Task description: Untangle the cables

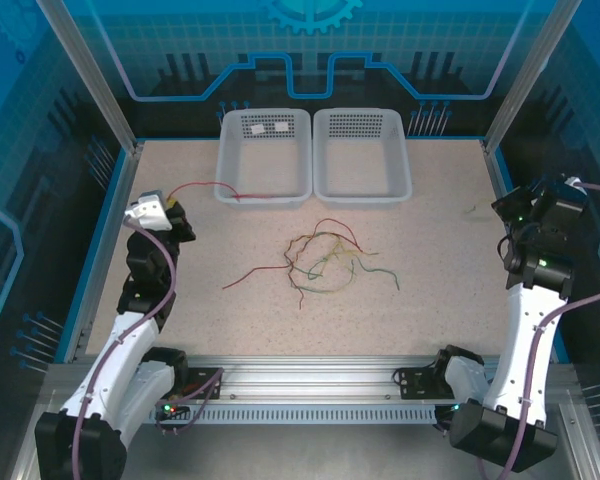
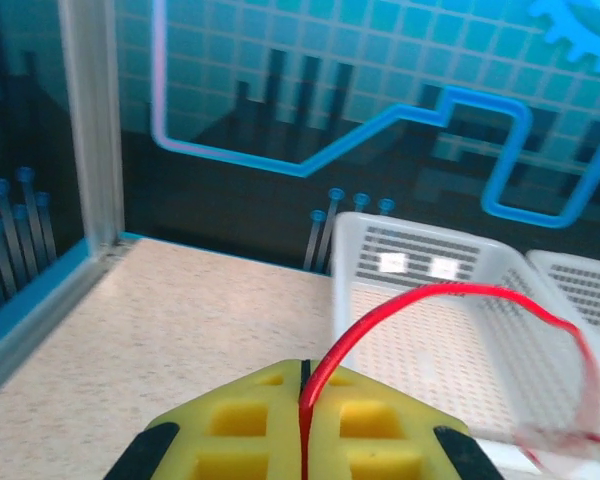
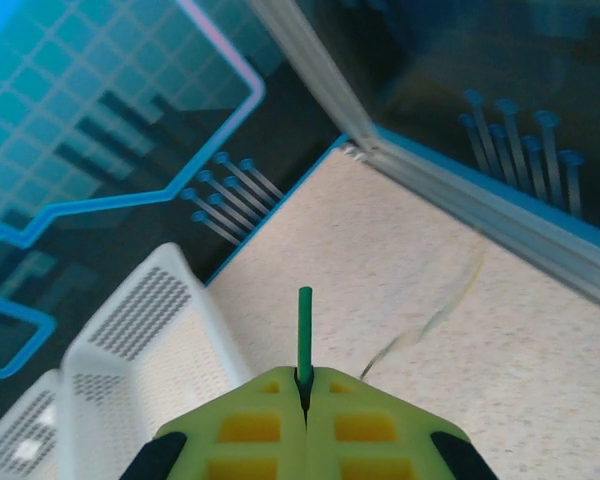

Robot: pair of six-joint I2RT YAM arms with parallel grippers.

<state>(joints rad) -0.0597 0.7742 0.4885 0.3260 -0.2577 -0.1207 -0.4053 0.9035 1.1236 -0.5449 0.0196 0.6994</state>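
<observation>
My left gripper (image 2: 302, 378) pinches a red cable (image 2: 460, 291) arcing to the left basket (image 2: 380, 300). My right gripper (image 3: 304, 388) clamps a green cable (image 3: 304, 330). Both look light, limp and springy, so I'd grip ends.

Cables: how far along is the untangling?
Done: no wire lies alone yet. In hand: left gripper shut on a red wire reaching the left basket; right gripper shut on a green wire. Left: a tangle of red, green and yellowish wires in the middle.
</observation>
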